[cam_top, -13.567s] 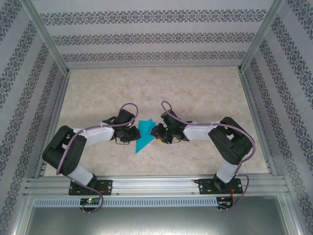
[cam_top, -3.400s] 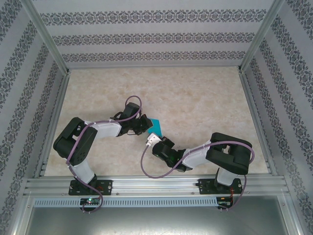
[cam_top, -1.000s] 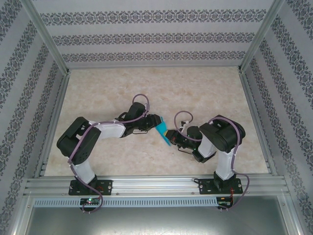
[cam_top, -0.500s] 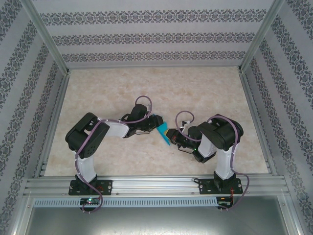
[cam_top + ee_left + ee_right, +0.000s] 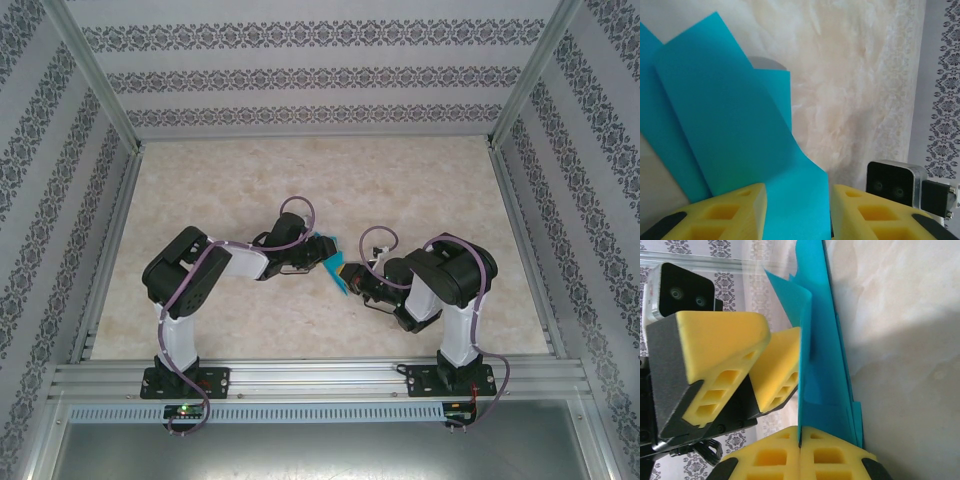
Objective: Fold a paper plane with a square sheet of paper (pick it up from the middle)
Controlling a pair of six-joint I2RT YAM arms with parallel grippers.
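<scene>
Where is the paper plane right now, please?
In the top view, the paper plane is mid-table, pinched by the right gripper, with the left gripper on its left.

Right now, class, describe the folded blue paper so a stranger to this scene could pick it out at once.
Find the pale marbled table, then its middle, where two robot arms meet. Between the left gripper and the right gripper is the paper plane, pinched by the right one. It alone is teal-blue: thin layered folds among yellow pads.
</scene>
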